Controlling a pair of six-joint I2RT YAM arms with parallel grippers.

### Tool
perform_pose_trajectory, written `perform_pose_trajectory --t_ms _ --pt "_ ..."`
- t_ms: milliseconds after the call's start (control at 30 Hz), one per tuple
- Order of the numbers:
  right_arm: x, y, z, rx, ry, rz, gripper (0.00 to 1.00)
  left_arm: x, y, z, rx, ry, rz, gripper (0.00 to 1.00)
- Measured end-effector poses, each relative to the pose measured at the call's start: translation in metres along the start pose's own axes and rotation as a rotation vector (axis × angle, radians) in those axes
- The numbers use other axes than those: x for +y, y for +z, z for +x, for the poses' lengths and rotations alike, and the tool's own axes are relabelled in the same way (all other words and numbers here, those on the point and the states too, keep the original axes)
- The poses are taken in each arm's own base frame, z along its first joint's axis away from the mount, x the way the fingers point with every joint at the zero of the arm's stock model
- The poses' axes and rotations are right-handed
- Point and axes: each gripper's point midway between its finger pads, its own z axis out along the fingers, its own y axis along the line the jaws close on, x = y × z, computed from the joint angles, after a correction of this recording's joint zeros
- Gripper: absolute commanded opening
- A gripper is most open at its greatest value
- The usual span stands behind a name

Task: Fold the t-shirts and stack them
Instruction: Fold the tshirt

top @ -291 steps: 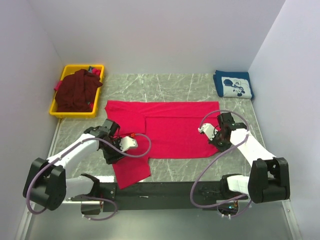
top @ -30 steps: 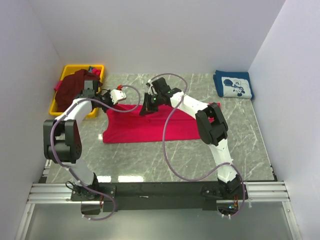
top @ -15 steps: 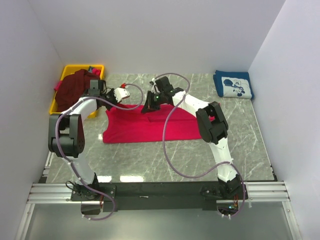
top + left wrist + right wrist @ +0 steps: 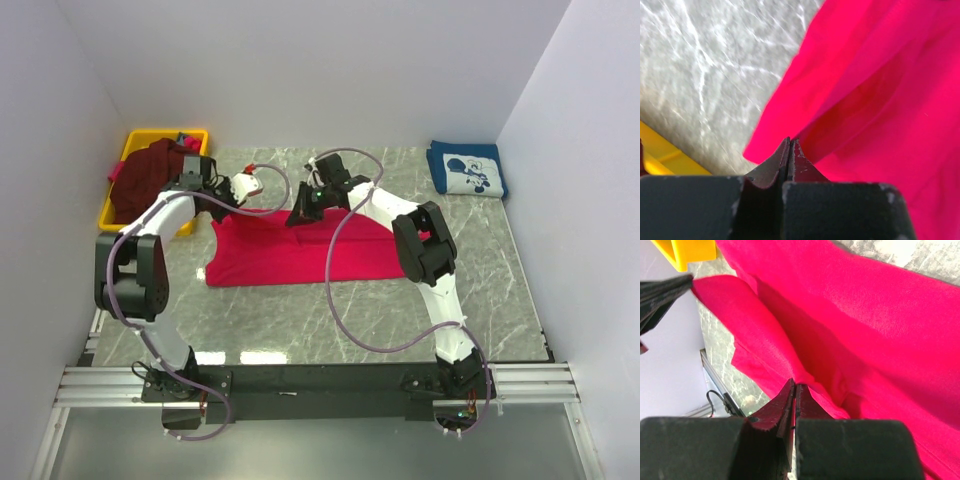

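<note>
Clamped on the plain crimson-red cloth t-shirt at centre frame, the left gripper and right gripper have drawn its near edge to the far edge, nearly completing a later fold.

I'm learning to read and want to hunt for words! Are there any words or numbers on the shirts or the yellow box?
No text can be read in any view.
The navy t-shirt: only a white cartoon print; any letters in it are too small to tell.
The red t-shirt: plain, no words.
The yellow bin: no label shows.
</note>
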Motion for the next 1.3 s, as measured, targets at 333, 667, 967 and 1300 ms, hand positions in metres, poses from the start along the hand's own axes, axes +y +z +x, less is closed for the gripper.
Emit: perform_pose_trajectory --t_ms 333,667,967,1300 --pt "-0.011 0.002 0.01 0.028 0.021 0.007 0.0 -0.028 -0.021 0.009 0.06 -0.058 0.07 0.01" --pt "-0.023 0.002 0.027 0.078 0.014 0.039 0.22 -0.083 -0.013 0.047 0.157 -0.149 0.19 0.11" --pt "-0.029 -0.033 0.039 0.107 -0.066 0.074 0.5 -0.09 -0.025 0.038 0.167 -0.278 0.172 0.34" --pt "-0.083 -0.156 -0.021 -0.082 -0.267 0.364 0.32 -0.101 -0.026 0.001 0.119 -0.607 0.086 0.2"
